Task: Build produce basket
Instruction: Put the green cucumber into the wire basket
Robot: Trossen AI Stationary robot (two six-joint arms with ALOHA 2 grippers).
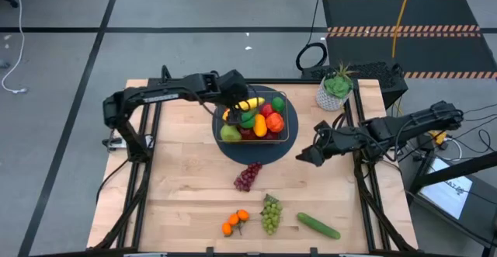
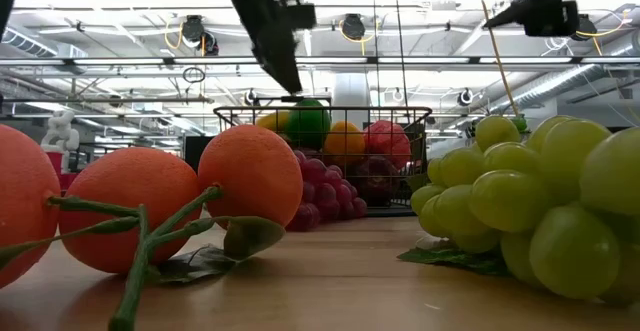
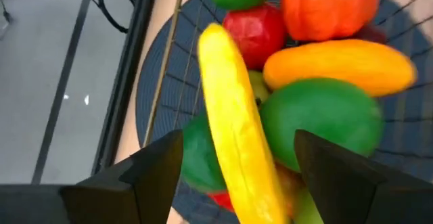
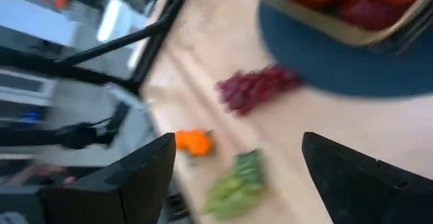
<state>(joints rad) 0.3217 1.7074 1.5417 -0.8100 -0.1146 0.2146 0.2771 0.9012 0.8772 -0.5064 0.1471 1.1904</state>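
With the banana (image 3: 237, 136) lying released in the basket (image 1: 285, 102) between the parted fingers of the left gripper (image 3: 233, 176), and the right gripper (image 4: 237, 176) likewise spread, the purple grapes (image 1: 248, 176) remaining on the table, judged light, knobbly and yielding, should be grasped across the cluster's middle.

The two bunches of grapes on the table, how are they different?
The purple grapes are dark red-purple; the green grapes are pale yellow-green. The purple grapes lie right beside the round dark mat under the basket; the green grapes lie farther from it, between the oranges and the cucumber. Both lie on the table, not yet in the basket.
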